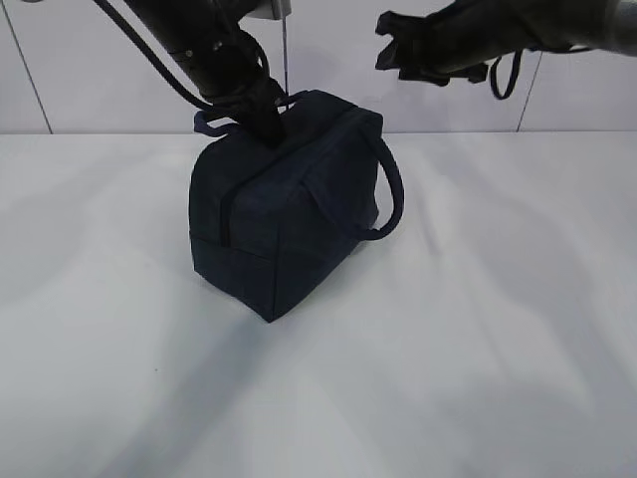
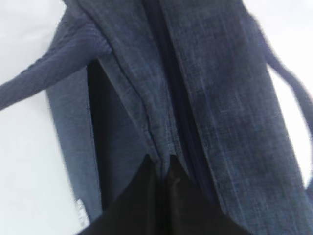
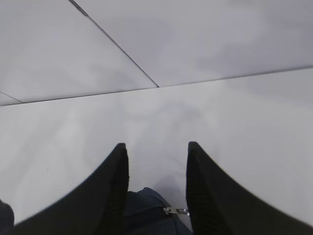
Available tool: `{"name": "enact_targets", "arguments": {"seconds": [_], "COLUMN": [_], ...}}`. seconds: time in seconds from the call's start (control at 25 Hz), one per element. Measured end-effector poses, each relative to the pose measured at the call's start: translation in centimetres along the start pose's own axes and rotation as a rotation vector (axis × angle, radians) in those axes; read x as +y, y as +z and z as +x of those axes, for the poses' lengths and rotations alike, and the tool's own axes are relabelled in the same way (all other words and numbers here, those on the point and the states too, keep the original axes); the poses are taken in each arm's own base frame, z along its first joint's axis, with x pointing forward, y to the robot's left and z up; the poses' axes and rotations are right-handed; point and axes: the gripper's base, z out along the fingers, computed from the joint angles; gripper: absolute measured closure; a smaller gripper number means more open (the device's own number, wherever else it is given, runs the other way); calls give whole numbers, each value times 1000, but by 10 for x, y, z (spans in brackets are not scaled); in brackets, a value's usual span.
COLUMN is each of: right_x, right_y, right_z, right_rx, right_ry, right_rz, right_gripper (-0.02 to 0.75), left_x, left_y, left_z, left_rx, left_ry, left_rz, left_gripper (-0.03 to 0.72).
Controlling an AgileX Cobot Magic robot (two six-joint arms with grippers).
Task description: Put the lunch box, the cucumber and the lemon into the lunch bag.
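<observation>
The dark navy lunch bag [image 1: 284, 224] stands on the white table, its top zipper [image 2: 171, 88] closed. My left gripper [image 1: 267, 124] is at the bag's top, shut on a fold of the fabric beside the zipper, as the left wrist view [image 2: 160, 161] shows. My right gripper [image 1: 393, 55] hangs open and empty in the air, above and to the right of the bag. In the right wrist view [image 3: 156, 147] a corner of the bag [image 3: 146, 210] and its silver zipper pull [image 3: 176, 211] lie below the open fingers. The lunch box, cucumber and lemon are out of view.
The bag's two loop handles hang at its sides, one on the right [image 1: 393, 194] and one at the back left [image 1: 211, 121]. The white table [image 1: 478, 349] runs back to a pale tiled wall [image 1: 100, 70].
</observation>
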Motion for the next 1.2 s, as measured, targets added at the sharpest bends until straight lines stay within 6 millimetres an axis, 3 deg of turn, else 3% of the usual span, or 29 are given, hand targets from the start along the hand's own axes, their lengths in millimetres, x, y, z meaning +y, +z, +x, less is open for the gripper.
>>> {"name": "enact_targets", "arguments": {"seconds": [0.2,0.6,0.72,0.92,1.2], "right_x": [2,25,28,28,29], "right_y": [-41,-105,-117,-123,-132], "right_z": [-19,-14,-7,-7,-6], "right_rx": [57,364,473,496,494], "right_ry": [-148,-305,-301,-305,-265], "right_rz": [19,36,34,53,85], "right_gripper": [422,422,422,426,449], "left_x": [14,22,23,22,12], "left_y": [-4,-7,-7,-10,-38], "left_z": [6,9,10,9,4], "left_rx": [28,34,32,29,-8], "left_ry": [-64,-236,-270,-277,-255], "left_rz": [-70,-106,-107,-108,-127], "left_gripper": [699,685,627,476,424]}}
